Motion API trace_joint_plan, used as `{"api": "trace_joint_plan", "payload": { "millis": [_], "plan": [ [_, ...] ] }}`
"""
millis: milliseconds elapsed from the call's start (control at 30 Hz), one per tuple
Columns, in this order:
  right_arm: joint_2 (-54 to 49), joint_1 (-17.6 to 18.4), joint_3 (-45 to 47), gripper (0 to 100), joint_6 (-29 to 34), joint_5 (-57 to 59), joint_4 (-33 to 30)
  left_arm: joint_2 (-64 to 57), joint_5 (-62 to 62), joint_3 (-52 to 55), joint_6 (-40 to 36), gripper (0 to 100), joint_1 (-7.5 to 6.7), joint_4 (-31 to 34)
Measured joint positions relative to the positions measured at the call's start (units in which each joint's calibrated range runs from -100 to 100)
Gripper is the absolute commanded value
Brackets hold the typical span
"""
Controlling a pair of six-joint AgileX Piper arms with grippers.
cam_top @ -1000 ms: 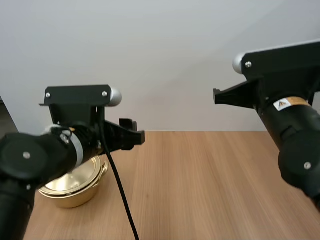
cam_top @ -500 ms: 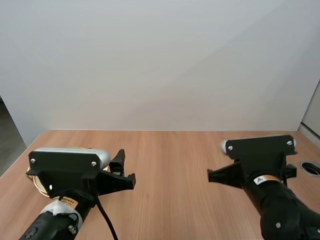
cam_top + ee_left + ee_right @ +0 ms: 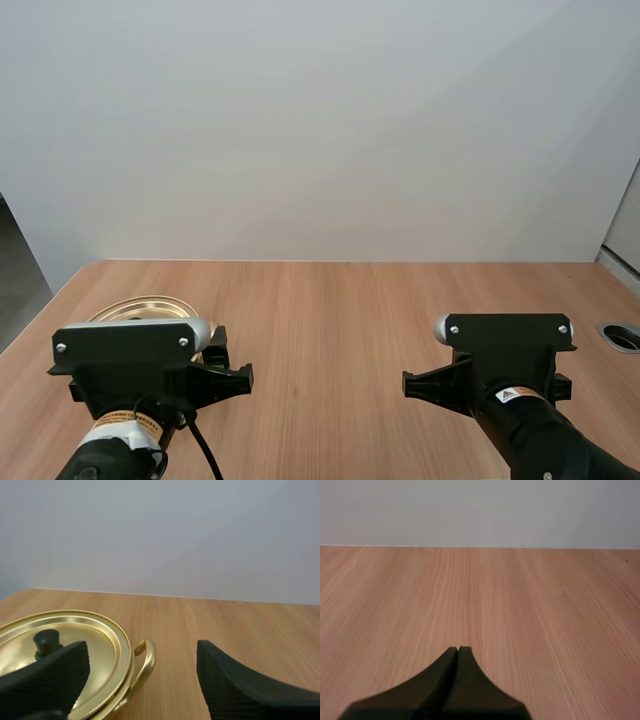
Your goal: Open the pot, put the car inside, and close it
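Golden pot (image 3: 143, 662) upright, lid (image 3: 95, 642) on, knob (image 3: 47, 640) up.

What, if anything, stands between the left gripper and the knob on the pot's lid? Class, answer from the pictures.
Nothing visible does. The left gripper is open beside the pot. The black knob on its shut lid lies just ahead, with no object between.

We have the pot (image 3: 140, 305) on the table (image 3: 360, 310), at its left side, with the lid (image 3: 75, 635) on it. Our left gripper (image 3: 141, 652) sits just before the pot's right edge. Our right gripper (image 3: 458, 652) is well apart, over the table's right side.
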Motion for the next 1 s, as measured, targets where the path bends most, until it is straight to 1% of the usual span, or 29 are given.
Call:
{"api": "trace_joint_plan", "payload": {
  "millis": [133, 300, 467, 533, 567, 600, 633, 800, 1000],
  "plan": [
    [0.0, 0.0, 0.0, 0, 0.0, 0.0, 0.0, 0.0, -0.3, 0.0, -0.7, 100, 0.00, 2.2],
    [0.0, 0.0, 0.0, 0, 0.2, 0.0, 0.4, 0.0, -0.3, 0.0, -0.8, 100, 0.00, 2.2],
    [0.0, 0.0, 0.0, 0, 0.8, 0.2, 1.0, 0.0, 2.7, 0.0, -0.9, 100, 0.00, 0.4],
    [0.0, 0.0, 0.0, 0, 0.8, 0.2, 1.0, 0.0, 2.7, 0.0, -0.8, 62, 0.00, 0.4],
    [0.0, 0.0, 0.0, 0, 0.8, 0.2, 1.0, 0.0, 2.7, 0.0, -0.8, 36, 0.00, 0.3],
    [0.0, 0.0, 0.0, 0, 0.8, 0.2, 1.0, 0.0, 2.9, 0.0, -0.9, 9, 0.00, -0.1],
    [0.0, 0.0, 0.0, 0, 0.8, 0.2, 1.0, 0.0, 3.1, 0.0, -1.2, 0, 0.00, -0.5],
    [0.0, 0.0, 0.0, 0, 0.8, 0.2, 1.0, 0.0, 4.1, 0.0, -3.4, 0, 0.00, -1.3],
    [0.0, 0.0, 0.0, 0, 0.8, 0.3, 1.0, 0.0, 3.9, 0.0, -3.3, 0, 0.00, -1.3]
  ]
}}
